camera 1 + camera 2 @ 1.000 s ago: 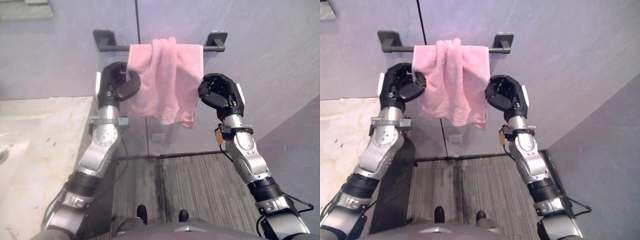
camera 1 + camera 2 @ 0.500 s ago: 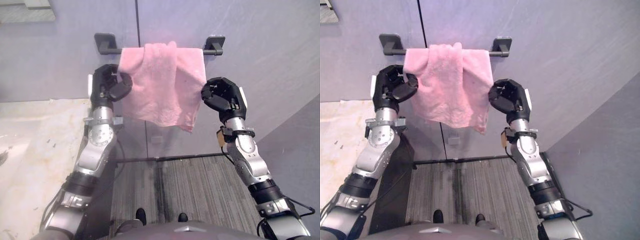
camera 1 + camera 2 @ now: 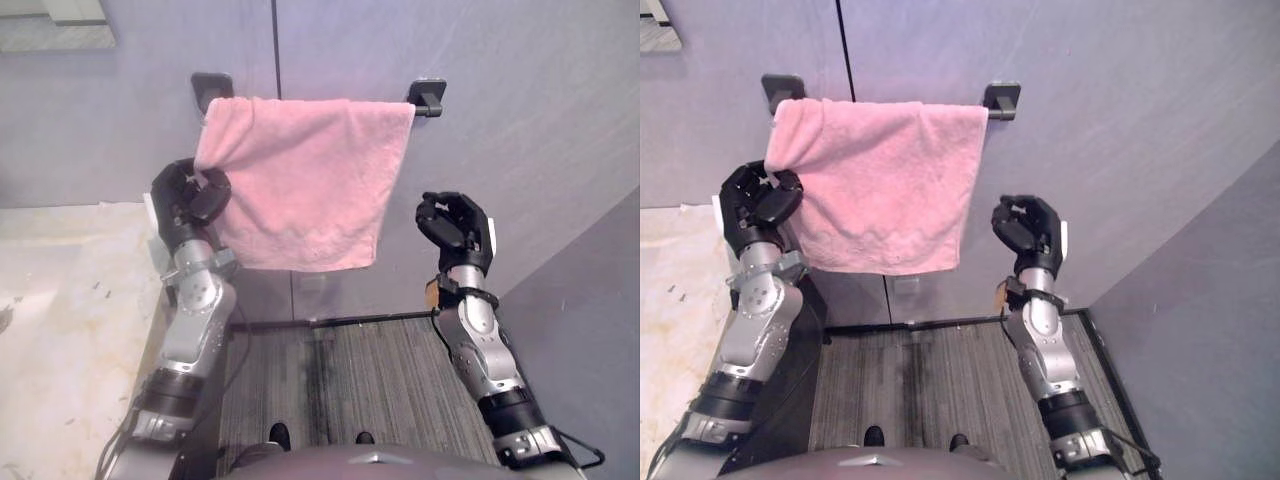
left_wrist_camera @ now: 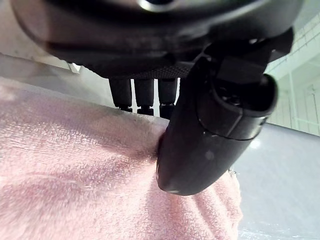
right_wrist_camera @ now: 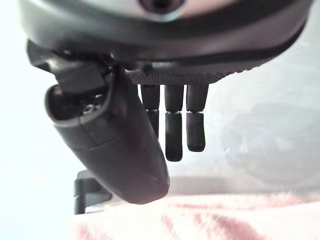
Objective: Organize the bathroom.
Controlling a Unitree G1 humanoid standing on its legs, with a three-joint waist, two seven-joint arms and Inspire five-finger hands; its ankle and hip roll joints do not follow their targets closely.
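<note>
The pink towel (image 3: 305,180) hangs spread flat over the dark towel bar (image 3: 428,96), which is fixed to the grey wall (image 3: 520,110). The towel covers nearly the full length of the bar; only the two end brackets show beyond it. The left hand (image 3: 188,194) is at the towel's left edge, below the bar, thumb and fingers pinched on the cloth. The right hand (image 3: 455,224) is to the right of the towel, below the bar, clear of the cloth, fingers curled and empty.
</note>
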